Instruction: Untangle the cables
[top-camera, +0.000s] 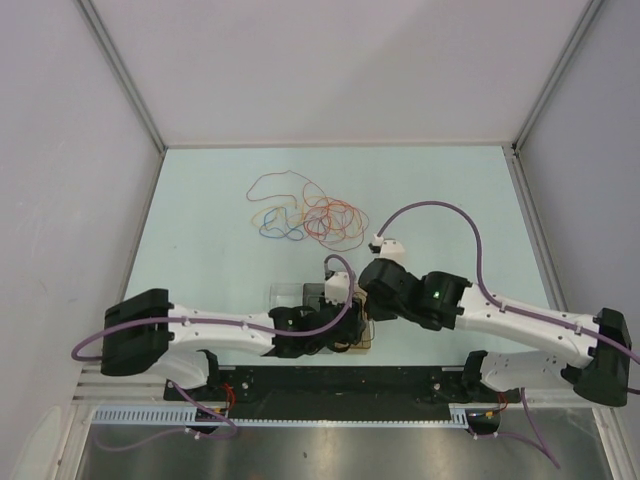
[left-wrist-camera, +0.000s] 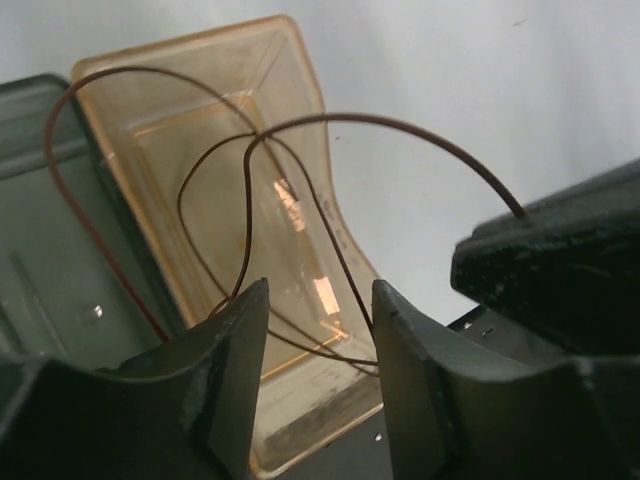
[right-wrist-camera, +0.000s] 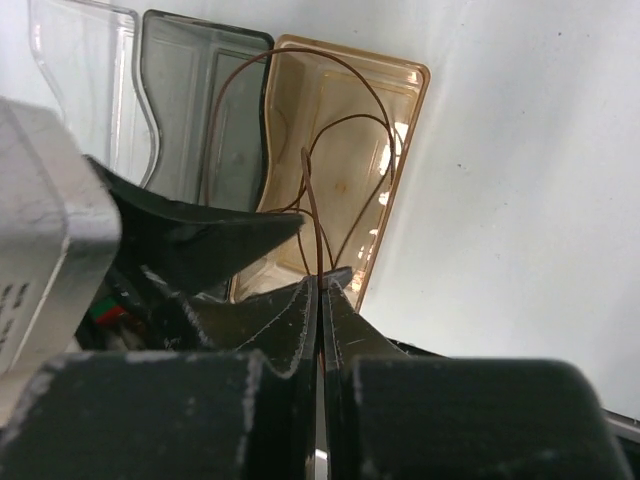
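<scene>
A loose tangle of thin red, orange, blue and pale cables (top-camera: 310, 215) lies at mid-table. A dark brown cable (left-wrist-camera: 400, 125) is separate from it and loops over an amber tray (left-wrist-camera: 200, 110). My right gripper (right-wrist-camera: 320, 285) is shut on one end of the brown cable (right-wrist-camera: 312, 200), just above the tray. My left gripper (left-wrist-camera: 320, 292) is open, with loops of the brown cable lying between and beyond its fingers; it grips nothing. In the top view the left gripper (top-camera: 338, 322) and the right gripper (top-camera: 366, 305) meet over the trays.
Three small trays stand side by side under the grippers: clear (right-wrist-camera: 80, 70), grey (right-wrist-camera: 200, 110) and amber (right-wrist-camera: 340, 150). White walls close in the pale green table (top-camera: 200, 200) on three sides. Thick purple arm cables arc above the right arm (top-camera: 470, 225).
</scene>
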